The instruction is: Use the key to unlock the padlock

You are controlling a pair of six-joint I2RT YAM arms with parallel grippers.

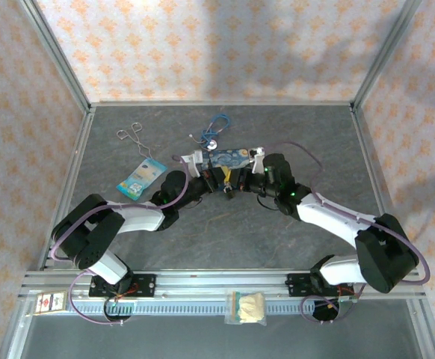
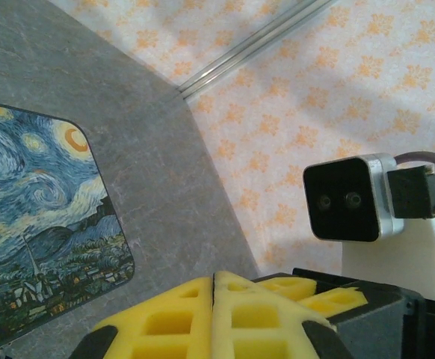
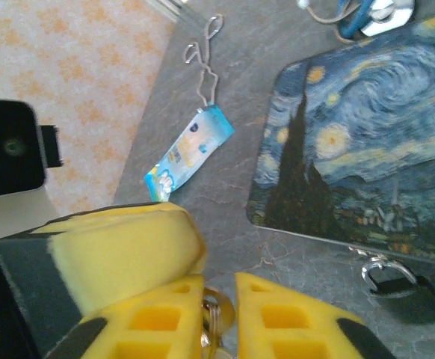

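Beside starry box [image 3: 359,134] lay padlock [image 3: 403,293], likely slick, best pinched by body; my left gripper [image 2: 214,295] clenched, right gripper [image 3: 218,290] parted round key [image 3: 212,319].

Dark padlock [image 3: 410,297] lies flat, apart from pale key [image 3: 211,315].

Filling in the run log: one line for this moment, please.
left tool shut | right tool: key between fingers, grip unclear | padlock on table beside box

padlock [image 3: 410,298]: dark | box [image 3: 367,142]: blue starry swirls | walls [image 1: 202,45]: orange floral
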